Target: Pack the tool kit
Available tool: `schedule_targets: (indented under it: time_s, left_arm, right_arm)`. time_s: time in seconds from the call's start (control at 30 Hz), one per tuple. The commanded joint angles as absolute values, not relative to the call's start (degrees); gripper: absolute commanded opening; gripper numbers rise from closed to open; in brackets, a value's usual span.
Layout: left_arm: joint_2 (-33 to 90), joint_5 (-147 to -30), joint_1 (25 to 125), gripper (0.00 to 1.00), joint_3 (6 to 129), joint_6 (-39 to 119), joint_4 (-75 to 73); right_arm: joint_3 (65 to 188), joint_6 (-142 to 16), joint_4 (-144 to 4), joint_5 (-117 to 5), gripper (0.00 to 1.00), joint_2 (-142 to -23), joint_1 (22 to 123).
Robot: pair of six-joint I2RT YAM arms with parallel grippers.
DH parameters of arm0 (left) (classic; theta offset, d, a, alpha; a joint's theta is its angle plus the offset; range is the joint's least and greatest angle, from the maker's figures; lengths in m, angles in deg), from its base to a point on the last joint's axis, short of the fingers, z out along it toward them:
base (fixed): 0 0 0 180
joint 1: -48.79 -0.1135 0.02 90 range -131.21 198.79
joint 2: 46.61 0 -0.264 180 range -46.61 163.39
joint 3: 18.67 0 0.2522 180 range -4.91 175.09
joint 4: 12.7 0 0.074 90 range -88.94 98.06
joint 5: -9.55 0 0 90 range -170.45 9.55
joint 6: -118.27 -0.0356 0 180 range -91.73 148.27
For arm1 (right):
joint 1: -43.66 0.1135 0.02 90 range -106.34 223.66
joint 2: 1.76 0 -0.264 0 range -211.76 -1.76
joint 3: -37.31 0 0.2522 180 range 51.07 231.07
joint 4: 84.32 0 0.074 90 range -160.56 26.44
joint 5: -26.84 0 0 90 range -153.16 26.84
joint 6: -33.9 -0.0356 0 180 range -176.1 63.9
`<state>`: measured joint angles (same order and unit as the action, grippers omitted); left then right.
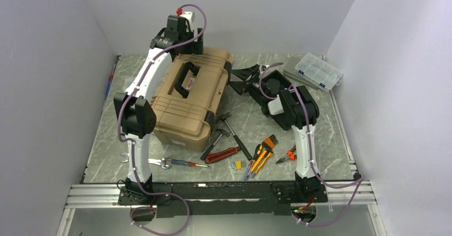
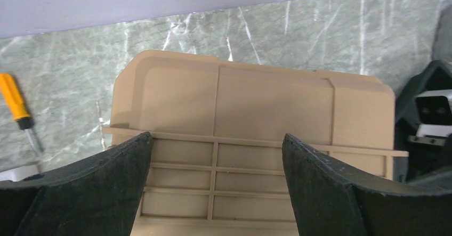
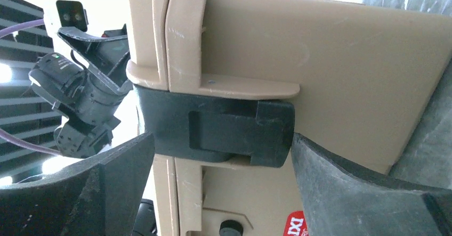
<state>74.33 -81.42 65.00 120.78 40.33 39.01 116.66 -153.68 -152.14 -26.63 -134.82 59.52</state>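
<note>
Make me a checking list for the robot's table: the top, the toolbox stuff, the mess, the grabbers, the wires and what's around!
Surface: grey marbled table, loose tools on its near half.
Job's things: tan toolbox, lid down; hammers, screwdriver, yellow knives, pliers lie outside it.
Clutter: clear organiser case at far right corner.
Grippers: left gripper open over the toolbox's end; right gripper open astride a black latch.
Cables: purple cables run along both arms.
Surroundings: plain walls on three sides.
</note>
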Motion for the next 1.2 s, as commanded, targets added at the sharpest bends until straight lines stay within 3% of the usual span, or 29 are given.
schedule_targets:
  time_s: [0.0, 0.5, 0.8, 1.17]
  left_arm:
    - [78.4, -74.3, 66.5, 0.95, 116.2, 37.4, 45.6]
    - [81.0, -73.2, 68.8, 0.95, 117.8, 36.8, 50.4]
    - [75.5, -74.8, 68.8, 0.99, 125.8, 36.8, 52.7]
    - [65.4, -74.2, 65.5, 0.99, 125.5, 35.4, 48.0]
  right_arm:
    - [114.5, -154.2, -168.8, -25.0, 0.98, -125.8, 59.4]
    - [109.6, -153.0, -166.8, -25.4, 1.0, -123.6, 56.9]
    - [113.6, -146.7, -158.9, -24.0, 1.0, -127.8, 57.1]
    - [117.3, -143.2, -150.8, -24.9, 1.0, -130.9, 57.7]
